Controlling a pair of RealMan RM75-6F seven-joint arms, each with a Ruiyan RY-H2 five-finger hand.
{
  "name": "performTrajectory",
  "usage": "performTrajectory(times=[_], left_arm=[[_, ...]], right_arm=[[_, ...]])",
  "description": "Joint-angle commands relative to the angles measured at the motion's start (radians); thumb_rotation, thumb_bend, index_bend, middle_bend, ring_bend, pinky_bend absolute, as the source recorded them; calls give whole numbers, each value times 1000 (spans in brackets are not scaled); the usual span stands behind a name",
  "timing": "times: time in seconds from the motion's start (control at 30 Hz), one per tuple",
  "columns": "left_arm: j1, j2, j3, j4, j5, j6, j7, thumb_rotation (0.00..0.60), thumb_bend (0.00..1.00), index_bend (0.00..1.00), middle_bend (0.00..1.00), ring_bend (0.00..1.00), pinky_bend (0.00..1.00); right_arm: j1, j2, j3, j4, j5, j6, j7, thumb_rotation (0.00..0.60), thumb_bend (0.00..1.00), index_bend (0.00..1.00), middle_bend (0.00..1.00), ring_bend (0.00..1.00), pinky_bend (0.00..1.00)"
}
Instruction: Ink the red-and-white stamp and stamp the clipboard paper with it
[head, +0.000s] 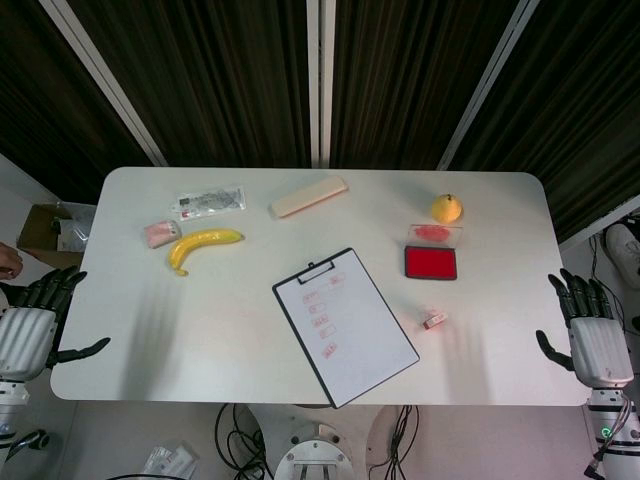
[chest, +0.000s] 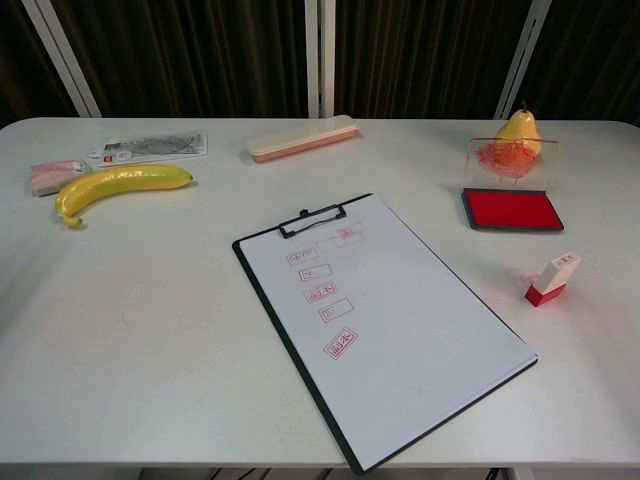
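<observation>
The small red-and-white stamp (head: 434, 321) (chest: 553, 279) lies tilted on the white table, right of the clipboard. The red ink pad (head: 431, 262) (chest: 511, 209) lies open just behind it, its clear lid (head: 436, 234) (chest: 510, 156) raised at the back. The clipboard (head: 345, 325) (chest: 385, 315) sits mid-table, its paper bearing several red stamp marks. My left hand (head: 28, 322) hangs off the table's left edge, fingers spread, holding nothing. My right hand (head: 590, 328) hangs off the right edge, fingers apart and empty. Neither hand shows in the chest view.
A banana (head: 201, 246) (chest: 118, 186), a pink packet (head: 160, 234) (chest: 55, 173) and a plastic sachet (head: 209, 202) (chest: 150, 147) lie at the back left. A beige case (head: 309, 196) (chest: 301, 137) lies at the back centre. A yellow pear (head: 446, 208) (chest: 518, 129) stands behind the ink pad.
</observation>
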Motion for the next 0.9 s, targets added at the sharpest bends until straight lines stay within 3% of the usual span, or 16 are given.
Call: performTrajectory(times=[0.03,0.77,0.8,0.83,0.87,0.9], left_arm=[[-1,1,-1,-3,-1,-1,3,366,64,108,82,87,184],[-1,-3,-1,-1,5,1,-2,369,65,108,82,87,184],[-2,-4,-1,1,6,2,-3,371,65,108,82,87,183],[-1,-6,-1,4,6,4,-5,372,65,107,82,87,183],[0,-7,-1,5,7,5,-7,372,64,108,82,87,183],[0,-9,0,7,7,4,-9,371,65,107,81,87,184]], right_arm=[[1,-1,0,1,-1,0,2,600,242,0,0,0,0],[12,-1,-11,3,-43,0,3,600,242,0,0,0,2],[15,-6,-8,13,-61,14,9,600,245,0,0,32,82],[18,-16,-6,34,-90,36,15,600,248,0,0,107,228],[20,-22,-6,47,-109,48,17,600,250,0,11,228,412],[23,-26,-8,57,-123,55,18,600,252,0,40,415,645]])
